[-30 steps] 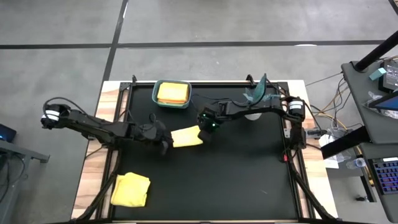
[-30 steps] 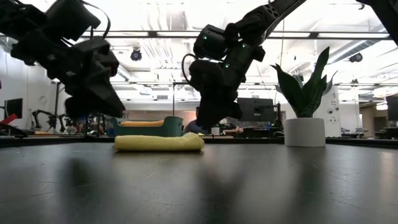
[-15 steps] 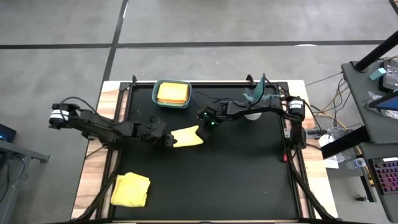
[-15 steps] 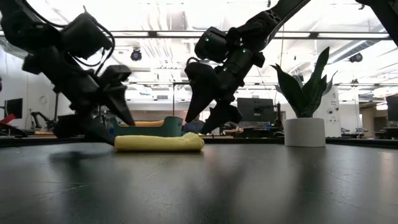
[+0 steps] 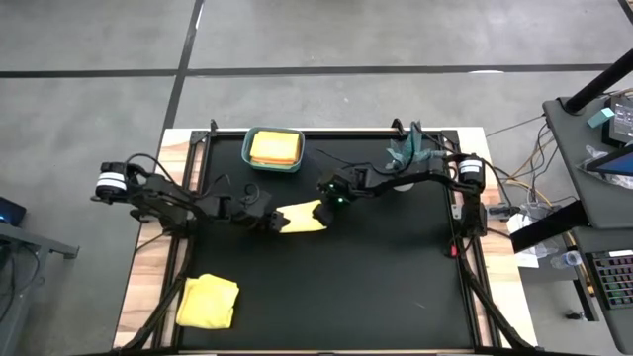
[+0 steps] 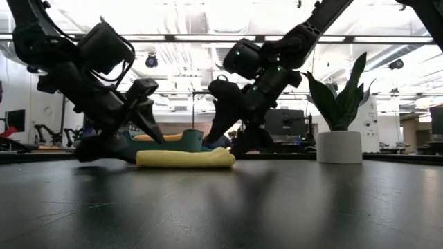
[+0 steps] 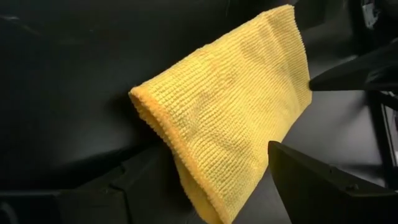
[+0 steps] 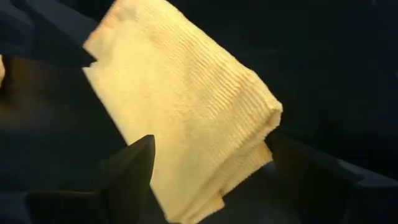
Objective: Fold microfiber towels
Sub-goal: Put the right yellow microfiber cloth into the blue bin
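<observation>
Arms both angled low over mid-bench. We note left pincer [image 5: 269,220] and right pincer [image 5: 324,202] spread wide, released, flanking opposite ends of the folded yellow towel [image 5: 300,217] lying flat between them.

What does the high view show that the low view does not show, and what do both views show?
Only the high view shows a second folded yellow towel near the table's front left corner. Only the low view shows the plant's white pot and upright leaves from the side, and the room behind the table. Both show the folded yellow towel at mid-table, flat on the black surface, with the open left end effector at one end and the open right end effector at the other.
</observation>
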